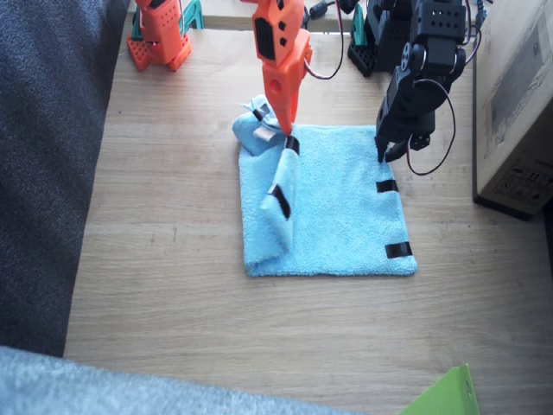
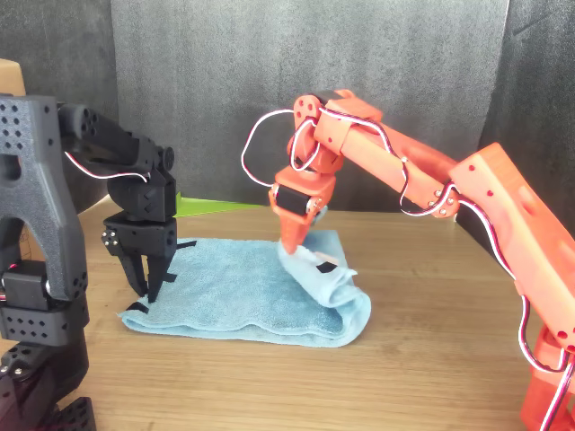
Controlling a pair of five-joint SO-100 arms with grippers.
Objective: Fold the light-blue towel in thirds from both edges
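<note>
Grey cloth point(image 1: 130, 389) and a green corner point(image 1: 445, 393) sit closest to the fixed camera, with bare wooden table point(image 1: 173, 259) beyond them. Past that lies the light-blue towel point(image 1: 346, 207), spread flat under both grippers. Its edge point(image 1: 278, 194) below the right gripper point(image 1: 288, 130) is lifted and rolled over toward the towel's middle, making a raised fold with a bunched lump beside the gripper tip. Orange and pointing straight down, the right gripper is closed on that fold next to a black tape strip point(image 1: 292, 144); in the front view the cloth hangs from its tip point(image 2: 296, 244). Opposite, the other edge point(image 1: 399, 216) lies flat beneath the left gripper point(image 1: 386, 154), which is black and hovers over the far corner with its fingers slightly parted and nothing between them point(image 2: 145, 278). A cardboard box point(image 1: 518, 104) stands just outside the left arm.
</note>
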